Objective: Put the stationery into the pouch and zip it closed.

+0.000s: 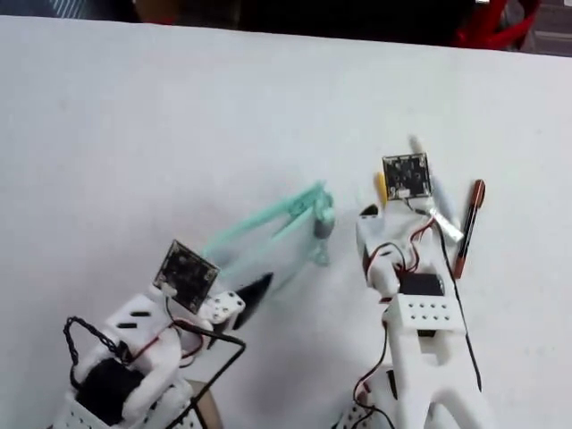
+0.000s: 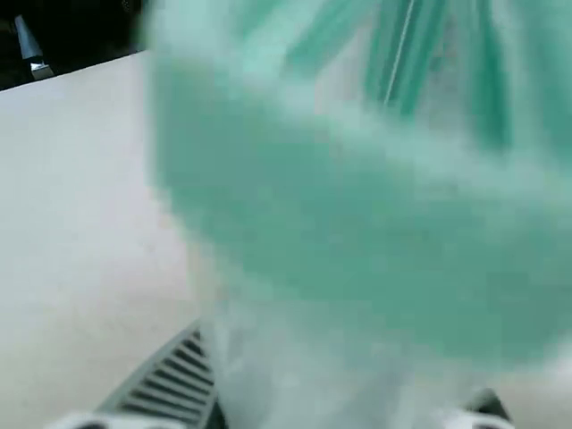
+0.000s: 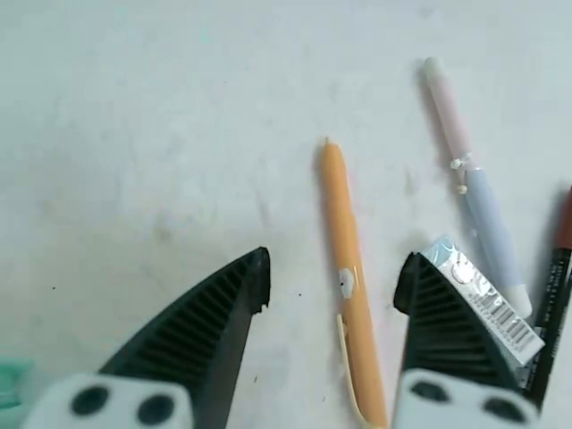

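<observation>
A translucent teal pouch hangs tilted above the table, its low end in my left gripper, which is shut on it. In the left wrist view the pouch looms close and blurred above a ribbed finger. My right gripper stands open just over the table, straddling an orange pen. Beside it lie a pink-and-blue pen, a small silver packet and a dark red pen. From above, the right gripper sits by the orange pen, the packet and the red pen.
The white table stretches bare to the left and far side. A black cable runs along the right arm. Dark room and a red object lie beyond the far edge.
</observation>
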